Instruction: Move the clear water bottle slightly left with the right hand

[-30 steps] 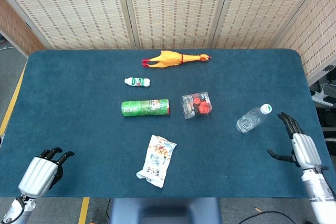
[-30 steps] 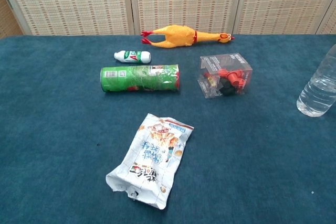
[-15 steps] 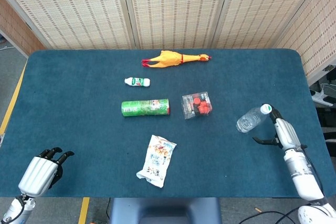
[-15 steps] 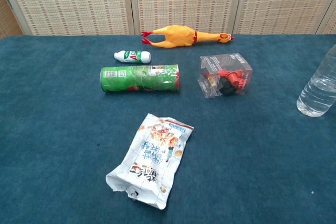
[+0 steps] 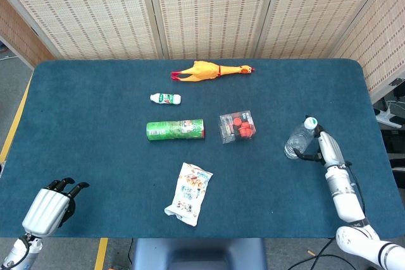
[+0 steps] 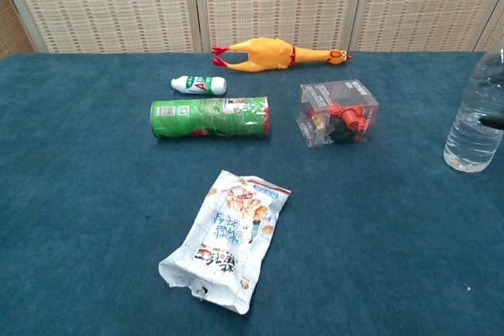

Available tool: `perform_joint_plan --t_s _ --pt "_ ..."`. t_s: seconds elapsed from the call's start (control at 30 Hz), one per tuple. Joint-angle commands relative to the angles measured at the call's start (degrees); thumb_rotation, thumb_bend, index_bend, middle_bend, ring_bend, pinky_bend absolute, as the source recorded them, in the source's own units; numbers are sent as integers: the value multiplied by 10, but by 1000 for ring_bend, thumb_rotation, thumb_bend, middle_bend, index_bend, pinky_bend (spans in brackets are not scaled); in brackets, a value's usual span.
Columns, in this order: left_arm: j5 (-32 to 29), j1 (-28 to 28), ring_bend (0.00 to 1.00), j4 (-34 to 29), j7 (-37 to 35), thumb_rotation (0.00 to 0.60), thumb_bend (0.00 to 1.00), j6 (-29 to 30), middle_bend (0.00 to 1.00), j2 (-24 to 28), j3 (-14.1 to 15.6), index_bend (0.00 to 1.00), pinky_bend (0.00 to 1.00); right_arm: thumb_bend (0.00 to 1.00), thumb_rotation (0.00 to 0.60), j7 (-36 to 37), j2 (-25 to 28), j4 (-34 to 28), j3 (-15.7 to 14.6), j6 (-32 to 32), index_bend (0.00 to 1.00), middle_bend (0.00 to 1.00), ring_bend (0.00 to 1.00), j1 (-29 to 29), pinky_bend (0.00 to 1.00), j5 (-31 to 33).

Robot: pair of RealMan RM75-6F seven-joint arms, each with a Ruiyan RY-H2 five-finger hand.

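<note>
1. Head view, change: over the last second my right hand (image 5: pixel 324 148) has come in from the table's right edge to the clear water bottle (image 5: pixel 298 139), which now stands more upright than before.
2. Head view, contact: the right hand lies against the bottle's right side, a dark finger reaching across its lower body; I cannot tell whether the grasp is closed.
3. Head view, bottle: it stands on the blue table (image 5: pixel 95 131), right of the clear box of red pieces (image 5: pixel 237 126).
4. Head view, left hand (image 5: pixel 50 207): partly open, holding nothing, at the near-left corner.
5. Chest view: the bottle (image 6: pixel 475 120) stands at the right edge, right of the box (image 6: pixel 338 112); green can (image 6: pixel 209 117), snack bag (image 6: pixel 227 238) and rubber chicken (image 6: pixel 277 53) lie to the left.
</note>
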Motion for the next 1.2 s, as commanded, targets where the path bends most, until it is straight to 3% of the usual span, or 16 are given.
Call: perform_joint_plan --t_s 0.03,0.17,0.33,0.47,0.6,0.73,0.87,0.97,1.1,1.2 --pt "1 0 333 -1 1 600 578 0 455 0 0 339 490 525 600 6 -34 44 5 14 733 621 596 5 698 -2" --pt "-1 1 333 -1 0 600 577 1 456 0 -1 339 489 534 600 14 -42 55 -1 52 750 634 610 1 708 -39" --pt "0 0 333 -1 2 600 577 -2 457 0 0 338 489 535 600 -30 -32 51 -31 163 752 637 611 -9 708 -149" --pt "0 0 333 -2 4 600 578 -2 457 0 1 338 490 535 600 -194 -30 68 -39 251 760 645 618 -8 711 -213" --pt "1 0 333 -3 3 600 578 -1 457 -1 0 339 489 534 600 -389 -42 88 -26 310 771 654 626 1 719 -239" --pt "-1 0 333 -3 2 600 578 -2 458 0 0 339 489 533 600 -446 -59 102 -32 323 778 662 631 6 725 -252" --pt "-2 0 333 -3 0 600 578 -3 458 0 0 339 489 533 600 -370 -43 54 -60 266 779 664 635 8 728 -243" --pt "-2 0 333 -2 -1 600 579 -3 458 0 0 339 489 533 600 -247 1 -22 -86 189 780 665 638 19 732 -232" --pt "-1 0 333 -3 0 600 577 -4 458 0 1 338 490 533 600 35 84 -134 -117 98 781 665 639 47 732 -242" --pt "0 0 333 -4 2 600 577 -3 458 0 1 339 489 533 600 225 126 -159 -133 79 780 665 639 63 731 -269"
